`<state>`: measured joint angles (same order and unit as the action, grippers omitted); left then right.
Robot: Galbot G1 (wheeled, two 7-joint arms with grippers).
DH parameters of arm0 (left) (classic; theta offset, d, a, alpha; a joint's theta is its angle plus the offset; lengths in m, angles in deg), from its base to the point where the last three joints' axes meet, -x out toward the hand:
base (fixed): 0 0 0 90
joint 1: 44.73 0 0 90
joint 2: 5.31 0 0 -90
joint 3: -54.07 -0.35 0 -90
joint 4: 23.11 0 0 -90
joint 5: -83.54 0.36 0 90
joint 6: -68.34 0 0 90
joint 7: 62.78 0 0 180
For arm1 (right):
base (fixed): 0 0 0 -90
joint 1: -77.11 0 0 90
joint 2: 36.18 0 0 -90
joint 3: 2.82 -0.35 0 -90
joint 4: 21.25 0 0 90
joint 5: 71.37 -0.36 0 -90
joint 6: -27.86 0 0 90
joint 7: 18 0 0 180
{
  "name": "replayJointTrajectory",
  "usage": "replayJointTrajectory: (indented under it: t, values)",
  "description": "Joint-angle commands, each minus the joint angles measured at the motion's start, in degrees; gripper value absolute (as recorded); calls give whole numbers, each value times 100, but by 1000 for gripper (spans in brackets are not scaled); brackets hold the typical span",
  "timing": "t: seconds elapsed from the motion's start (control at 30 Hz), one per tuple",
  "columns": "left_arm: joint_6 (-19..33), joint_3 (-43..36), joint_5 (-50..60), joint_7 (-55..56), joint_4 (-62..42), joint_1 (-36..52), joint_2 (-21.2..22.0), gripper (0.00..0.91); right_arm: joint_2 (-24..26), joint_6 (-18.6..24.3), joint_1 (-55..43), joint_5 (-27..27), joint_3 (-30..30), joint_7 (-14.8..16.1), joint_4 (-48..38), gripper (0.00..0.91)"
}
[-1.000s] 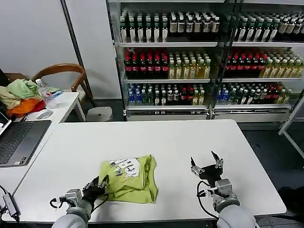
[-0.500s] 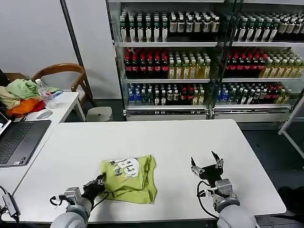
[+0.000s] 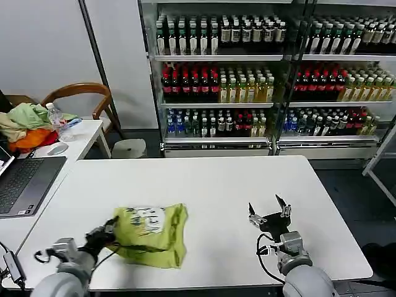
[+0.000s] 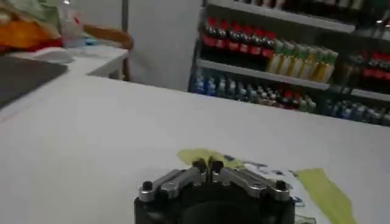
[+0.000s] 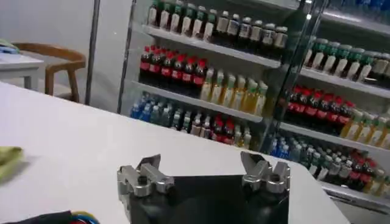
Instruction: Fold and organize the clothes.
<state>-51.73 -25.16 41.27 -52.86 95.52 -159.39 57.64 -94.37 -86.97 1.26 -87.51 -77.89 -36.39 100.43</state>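
Observation:
The lime yellow-green T-shirt (image 3: 148, 235) lies folded into a compact bundle near the front left of the white table (image 3: 204, 185), its white printed patch facing up. My left gripper (image 3: 106, 230) is shut on the shirt's left edge; in the left wrist view the closed gripper (image 4: 208, 165) pinches the yellow-green fabric (image 4: 323, 189). My right gripper (image 3: 268, 209) stands open above the table's front right, apart from the shirt, with nothing between its fingers (image 5: 152, 167). A corner of the shirt (image 5: 7, 159) shows at the edge of the right wrist view.
A side table on the left holds a laptop (image 3: 25, 182), a heap of pale green and orange garments (image 3: 25, 127) and a water bottle (image 3: 57, 117). A wooden chair (image 3: 83, 96) stands behind it. Shelves of drink bottles (image 3: 247, 74) line the back.
My left gripper has pulled back to the left, dragging the folded shirt leftward across the table. The right gripper has not moved.

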Motion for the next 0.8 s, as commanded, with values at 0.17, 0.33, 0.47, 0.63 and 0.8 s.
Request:
replayJointTrajectory:
  t: [0.17,0.33,0.47,0.63,0.8]
  values:
    - [-298,1896,-43,-415,256,-432,-245,40,78,97,22,-22,-54,10,-37,907]
    - [-278,1609,53,-427,410,-232,-89,40,179,115,35,-56,-123,4,-11,907]
    - [-282,1908,82,-458,468,-160,-364,40,233,146,48,-130,-212,2,-14,907]
    - [-225,2020,127,-528,570,-259,-526,40,231,177,19,-140,-157,3,-27,907]
    - [438,-560,1218,-364,1413,-395,333,40,172,156,9,-127,-80,-1,-38,907]
